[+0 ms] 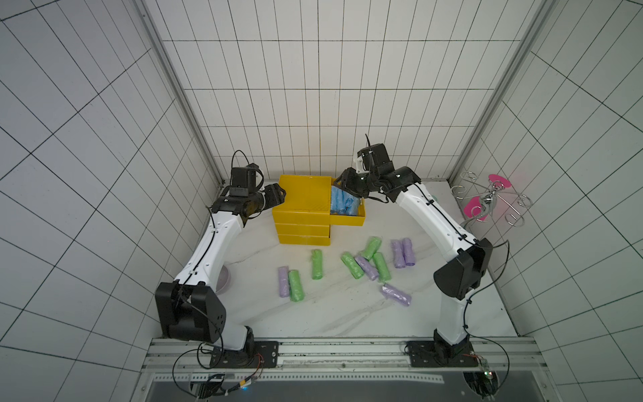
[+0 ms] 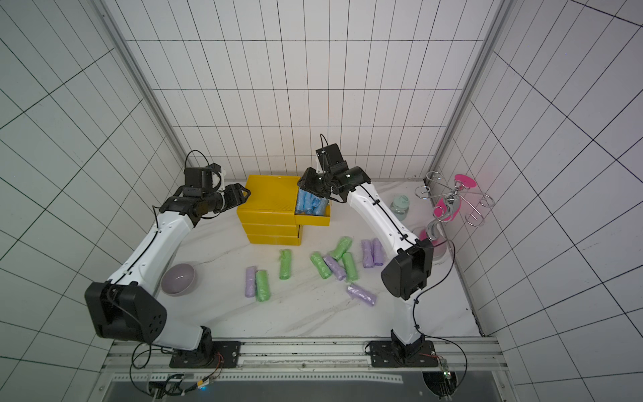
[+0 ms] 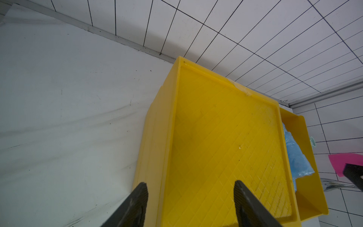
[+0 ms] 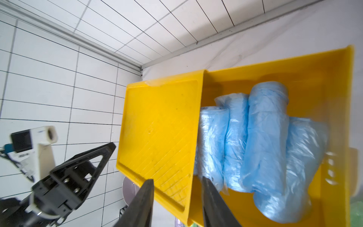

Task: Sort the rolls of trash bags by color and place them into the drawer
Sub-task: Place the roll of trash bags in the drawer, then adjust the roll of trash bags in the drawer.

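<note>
My left claw (image 3: 191, 182) stands open and empty beside the yellow plastic drawer unit (image 1: 302, 198), frame centre. My right claw (image 4: 177, 180), jaws parted and empty, hovers over the open top drawer (image 1: 348, 220), which holds the crinkly blue rolls (image 4: 265, 147). Blue sorting looks finished. Next: open another drawer, then collect the glossy cylindrical green rolls (image 1: 316, 264) and purple rolls (image 1: 400, 252), lower centre.

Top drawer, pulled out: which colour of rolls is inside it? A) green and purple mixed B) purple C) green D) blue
D: the rolls showing in the open drawer are all light blue rolls, while the green rolls and purple rolls lie on the table.
</note>
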Robot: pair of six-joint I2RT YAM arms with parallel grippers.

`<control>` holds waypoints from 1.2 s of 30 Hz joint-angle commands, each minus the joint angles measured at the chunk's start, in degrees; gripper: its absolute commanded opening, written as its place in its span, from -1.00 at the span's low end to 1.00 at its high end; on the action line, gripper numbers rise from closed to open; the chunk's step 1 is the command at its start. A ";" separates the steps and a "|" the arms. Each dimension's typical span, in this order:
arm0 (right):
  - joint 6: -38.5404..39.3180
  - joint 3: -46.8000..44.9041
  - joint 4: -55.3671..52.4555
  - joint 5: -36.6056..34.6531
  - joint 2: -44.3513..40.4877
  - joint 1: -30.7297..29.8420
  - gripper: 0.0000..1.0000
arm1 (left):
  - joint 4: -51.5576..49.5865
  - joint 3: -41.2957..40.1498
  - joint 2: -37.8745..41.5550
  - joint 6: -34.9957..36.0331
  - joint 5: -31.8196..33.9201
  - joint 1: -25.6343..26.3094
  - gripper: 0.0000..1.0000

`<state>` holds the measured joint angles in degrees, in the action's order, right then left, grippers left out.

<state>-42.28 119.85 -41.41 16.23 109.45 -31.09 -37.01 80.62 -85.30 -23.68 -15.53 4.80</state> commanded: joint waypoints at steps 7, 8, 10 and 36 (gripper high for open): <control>4.40 -0.45 -2.72 -0.32 2.04 2.94 -0.68 | 1.66 0.59 -0.13 -0.41 -1.14 -0.14 0.38; 4.50 -1.18 -2.76 -0.36 2.56 3.09 -0.69 | 1.55 0.59 -0.13 -0.41 -1.12 -0.14 0.37; 4.58 -2.73 -2.47 -0.52 3.31 3.32 -0.71 | 1.52 0.59 -0.22 -0.40 -1.25 -0.14 0.37; 8.71 -7.84 -0.24 -1.66 -6.90 4.93 -0.63 | 1.24 0.33 -0.66 -0.40 -1.31 -0.14 0.37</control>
<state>-35.90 109.36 -40.12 16.27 106.08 -27.53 -37.04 80.62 -85.34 -24.18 -16.47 4.82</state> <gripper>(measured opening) 0.185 0.687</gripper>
